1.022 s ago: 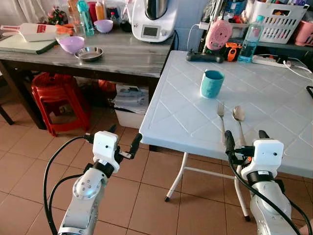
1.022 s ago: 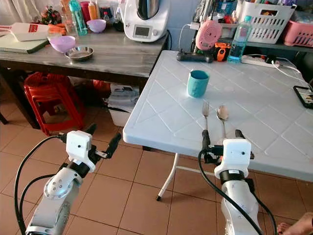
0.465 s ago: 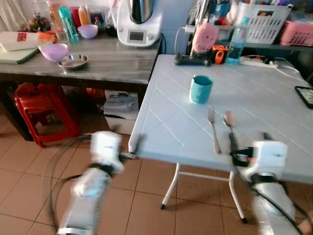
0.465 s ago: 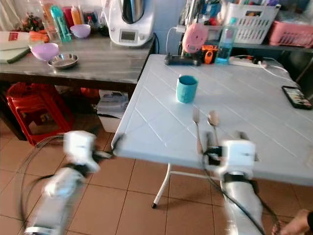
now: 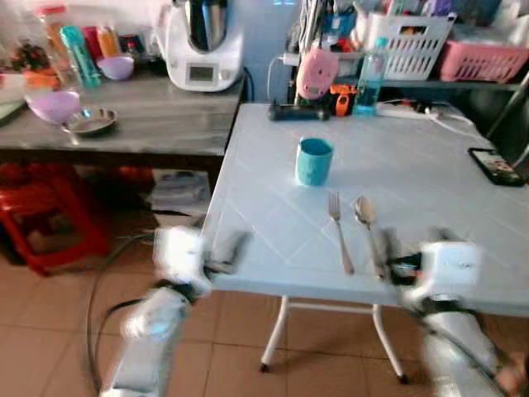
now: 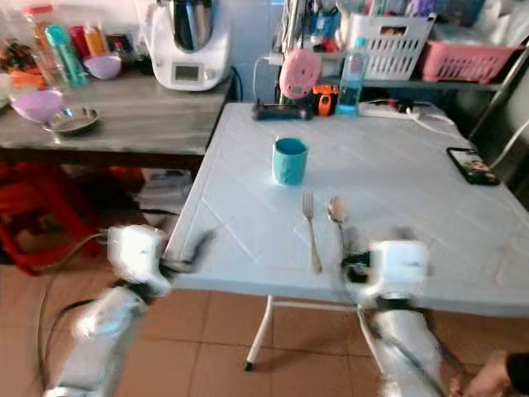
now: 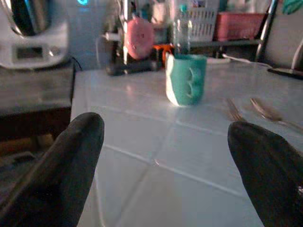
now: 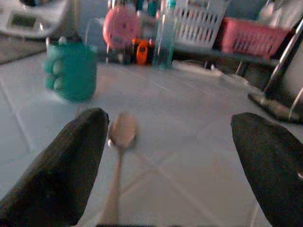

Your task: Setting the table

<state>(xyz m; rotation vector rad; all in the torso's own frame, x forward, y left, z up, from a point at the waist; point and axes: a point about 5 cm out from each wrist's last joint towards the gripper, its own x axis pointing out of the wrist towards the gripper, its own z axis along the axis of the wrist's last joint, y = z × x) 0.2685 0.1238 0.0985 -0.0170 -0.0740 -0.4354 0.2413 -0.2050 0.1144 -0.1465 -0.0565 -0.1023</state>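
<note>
1. The white folding table (image 5: 273, 207) takes up the middle and right of the head views, with its near edge just ahead of both grippers. A grey counter (image 5: 149, 132) stands beside it on the robot's left.
2. The counter carries a white kitchen machine (image 5: 202, 45), a purple bowl (image 5: 51, 105) and a metal dish (image 5: 89, 121). These look like the likeliest stock for a place setting.
3. A teal cup (image 5: 314, 160) stands upright on the table, beyond the cutlery and a little to its left.
4. The left gripper (image 7: 163, 175) hangs off the table's left near corner. Its two black fingers (image 7: 71, 161) stand wide apart and hold nothing, and the cup lies straight ahead between them in the left wrist view.
5. The right gripper (image 8: 165, 170) sits at the near edge, its fingers (image 8: 71, 161) also spread and empty.
6. A fork (image 5: 339, 231) and a spoon (image 5: 366, 223) lie side by side, close but apart, near the front edge. Their long axes run away from the robot, with handles toward it.
7. The deciding relation is that the spoon handle points almost at the right gripper, whose left finger lies just beside it. That arm is therefore clearly nearer to the cutlery, while the left arm faces the cup and the counter.
8. The arms are motion-blurred, so finer contact cannot be judged.
</note>
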